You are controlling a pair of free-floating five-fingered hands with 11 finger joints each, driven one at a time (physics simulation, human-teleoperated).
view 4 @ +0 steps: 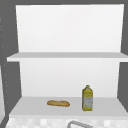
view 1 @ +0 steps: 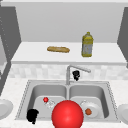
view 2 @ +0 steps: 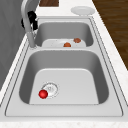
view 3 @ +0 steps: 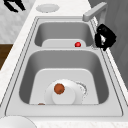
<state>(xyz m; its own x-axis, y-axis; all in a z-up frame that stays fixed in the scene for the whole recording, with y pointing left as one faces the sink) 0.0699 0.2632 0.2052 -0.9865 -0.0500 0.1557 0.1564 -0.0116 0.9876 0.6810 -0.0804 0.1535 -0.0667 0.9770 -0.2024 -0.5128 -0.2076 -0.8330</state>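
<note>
The left hand (view 1: 32,115) and right hand (view 1: 76,74) are matte black, shaped like two-fingered grippers, detached from any arm; a pale patch, perhaps a highlight, marks the right hand's middle.

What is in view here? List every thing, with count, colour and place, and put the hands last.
sink: one, grey steel, two basins, set in the pale counter
faucet: one, grey, behind the divider, spout over the right basin
small ball: one, red, beside the left basin's drain
big ball: one, red, at the sink's front edge in the front view
plate: one, white, in the right basin
round food pieces: two, brown, on and beside that plate
side plates: two, white, one on the counter at each end
bread loaf: one, tan, lower shelf
bottle: one, yellow, lower shelf, right of the loaf
left hand: black, at the sink's front left corner
right hand: black, by the faucet
</note>
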